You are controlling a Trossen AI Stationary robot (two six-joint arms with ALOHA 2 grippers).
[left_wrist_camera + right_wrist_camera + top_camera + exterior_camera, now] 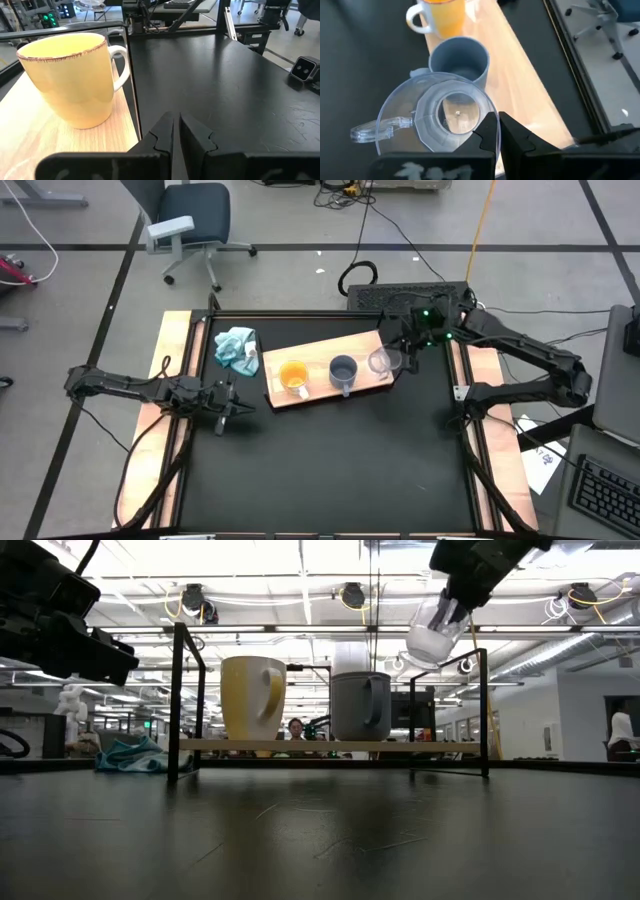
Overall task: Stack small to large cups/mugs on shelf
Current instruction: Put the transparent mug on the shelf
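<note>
The light-wood shelf (322,348) stands on a black frame above the table (440,745). On it stand the orange mug (293,377) and the grey-blue mug (343,370), each on its base (253,697) (360,705). My right gripper (499,131) is shut on the clear glass cup (381,362), held above the shelf's right end (437,632). My left gripper (176,131) is shut and empty, near the shelf's left end (228,406), off to the left of the orange mug (70,75). My right gripper pinches the glass cup's rim (490,111) on the side opposite its handle (370,131); one finger seems inside the cup and one outside. The fingers come from above, pointing down. The cup hangs tilted below them, clear of the shelf.
A light-blue cloth (236,348) lies crumpled on the table by the shelf's far left end. Pale wooden rails (175,350) run along both table sides. The black tabletop (330,460) stretches in front of the shelf. A person shows far off in the room (296,728).
</note>
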